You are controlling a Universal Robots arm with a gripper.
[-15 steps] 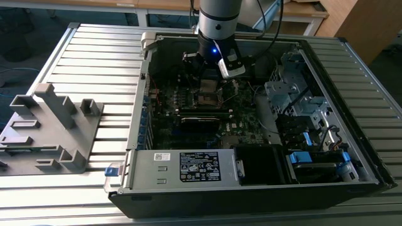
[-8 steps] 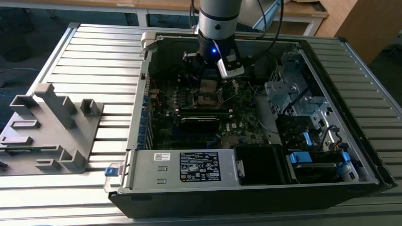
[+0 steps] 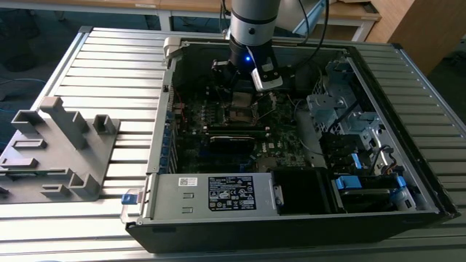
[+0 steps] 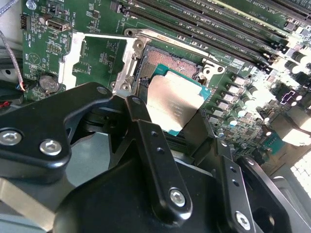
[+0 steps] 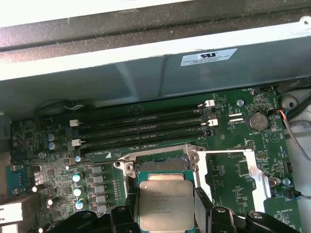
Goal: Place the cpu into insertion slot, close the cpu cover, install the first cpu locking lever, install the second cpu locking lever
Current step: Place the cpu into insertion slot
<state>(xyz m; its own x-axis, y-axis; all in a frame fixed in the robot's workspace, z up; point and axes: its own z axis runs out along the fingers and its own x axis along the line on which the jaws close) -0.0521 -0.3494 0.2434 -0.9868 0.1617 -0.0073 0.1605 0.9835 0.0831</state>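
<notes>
The whole setup sat on a ribbed grey metal table [image 3: 109, 60], with a chunky grey plastic fixture [image 3: 62, 147] on the exterior view's left. Nearest in that view, the open black computer case [image 3: 291, 232] lay on its side, with a silver power supply box [image 3: 218, 194] up front and the dark green circuit board [image 3: 284, 150] behind it. Mid-board, the black two-finger gripper [image 4: 164, 110] was pinched tight on the small flat square cpu [image 4: 175, 99] with the dull grey metal top, one finger on each opposite edge. The cpu faced metal-side up, edges parallel to the long black memory slots [image 5: 141, 131]. It looked near enough square, so no real long axis. It hung partly over the square black insertion slot [image 5: 160, 166], contact impossible to call. The thin silver cpu cover [image 5: 255, 174] lay flipped open beside the slot. Farther back came the pale arm [image 3: 254, 22], then wooden furniture [image 3: 411, 27].
</notes>
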